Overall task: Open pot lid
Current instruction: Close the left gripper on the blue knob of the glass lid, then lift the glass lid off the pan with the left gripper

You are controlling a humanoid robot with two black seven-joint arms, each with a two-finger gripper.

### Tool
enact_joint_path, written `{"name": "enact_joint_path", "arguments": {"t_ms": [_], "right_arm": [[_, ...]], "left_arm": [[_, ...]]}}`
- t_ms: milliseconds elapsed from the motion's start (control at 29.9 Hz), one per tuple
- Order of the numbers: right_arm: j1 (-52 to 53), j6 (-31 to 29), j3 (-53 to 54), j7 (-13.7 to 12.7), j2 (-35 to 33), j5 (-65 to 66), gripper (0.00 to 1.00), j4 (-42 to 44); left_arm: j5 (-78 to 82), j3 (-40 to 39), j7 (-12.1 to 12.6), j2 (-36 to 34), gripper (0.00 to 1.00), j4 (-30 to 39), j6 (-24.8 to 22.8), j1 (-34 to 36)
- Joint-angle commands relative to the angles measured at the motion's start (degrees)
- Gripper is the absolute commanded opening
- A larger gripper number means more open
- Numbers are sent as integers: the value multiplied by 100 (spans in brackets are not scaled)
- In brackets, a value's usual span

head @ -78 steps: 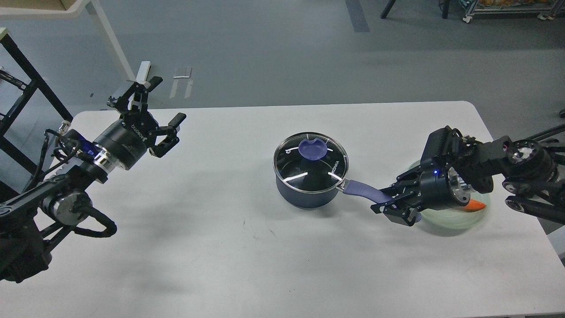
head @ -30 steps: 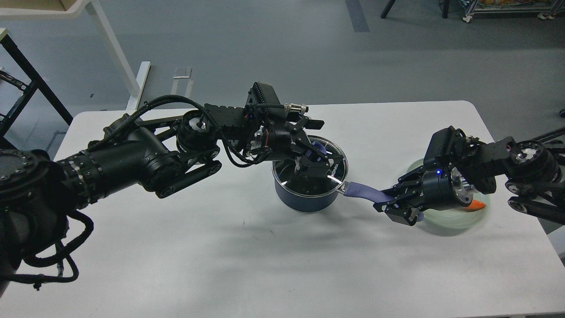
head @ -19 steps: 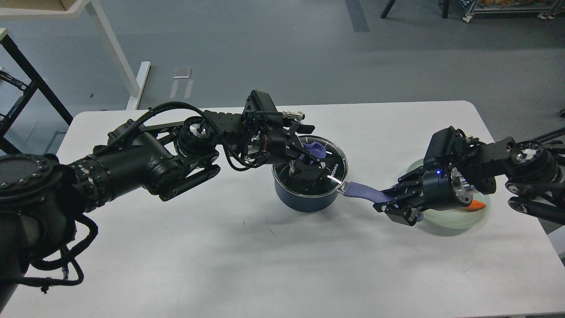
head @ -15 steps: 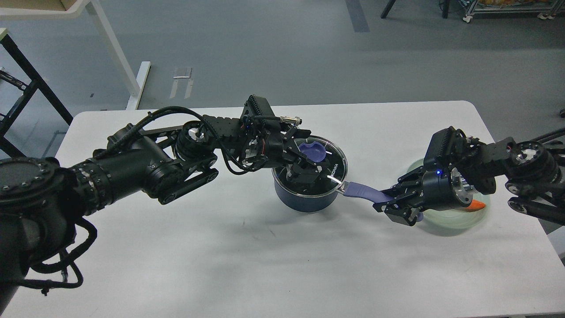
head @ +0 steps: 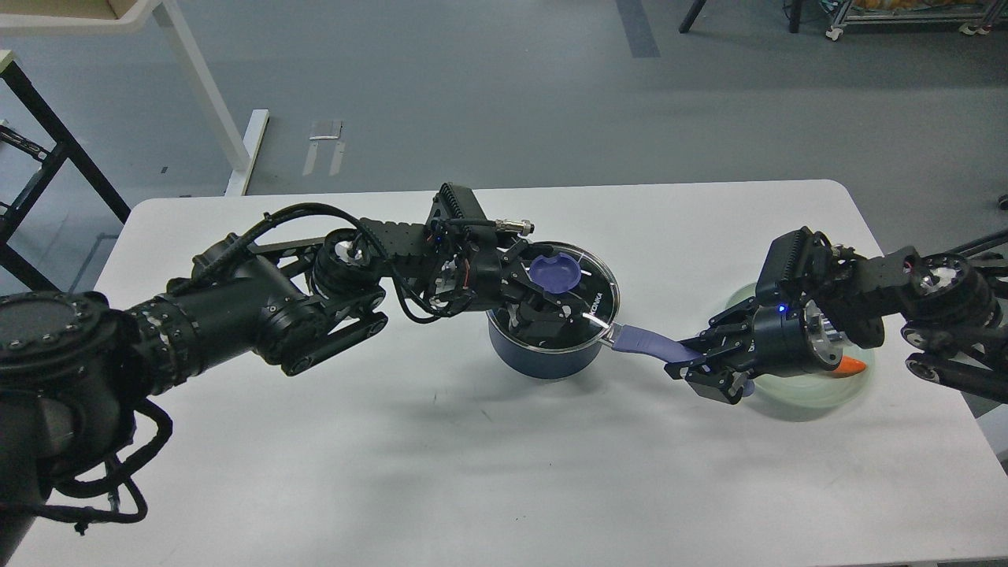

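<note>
The pot (head: 543,362) is a dark navy saucepan in the middle of the white table (head: 472,457). The pot lid (head: 596,302), clear glass with a metal rim, lies shut on it, and its purple-blue knob (head: 556,273) shows in full. My left gripper (head: 545,283) reaches in from the left, low over the lid. It is open, with one finger behind the knob's left edge and one in front. My right gripper (head: 687,360) is shut on the pot's long purple-blue handle (head: 639,340), to the right of the pot.
A pale green glass plate (head: 811,391) with an orange piece (head: 850,366) on it lies under my right wrist, near the table's right edge. A black frame (head: 47,134) and a white table leg (head: 201,75) stand on the floor at the back left.
My left arm swung in from the far left to the lid. In the last second its gripper drew back a little to the left, uncovering the knob. My right gripper and the pot have stayed still.
</note>
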State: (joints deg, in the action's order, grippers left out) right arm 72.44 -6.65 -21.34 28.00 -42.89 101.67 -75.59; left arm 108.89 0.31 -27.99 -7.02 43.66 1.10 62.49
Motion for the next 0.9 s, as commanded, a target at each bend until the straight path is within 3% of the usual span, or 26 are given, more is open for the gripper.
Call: {"name": "enact_joint_path", "arguments": {"t_ms": [0,100,201,502,870], "right_arm": [[-28,-3,-1,0,0,1,32,-8],[-28,-3,-1,0,0,1,32,-8],[-28,6,-1,0,-9,1,32,-8],[-28,32,-10,0,-18,1,32,-8],[-28,32,-1,0,-9,1,32,-8]], "left_arm": [[9,5,-1,8,68,-6,74,-18],[9,5,-1,-1,53,3,188,-9],[0,5,-1,-1,44,3,267,9],[-26,-31,-1,-325,46,318,277,210],[-404,4,-1,-2609,47,1741,329,334]]}}
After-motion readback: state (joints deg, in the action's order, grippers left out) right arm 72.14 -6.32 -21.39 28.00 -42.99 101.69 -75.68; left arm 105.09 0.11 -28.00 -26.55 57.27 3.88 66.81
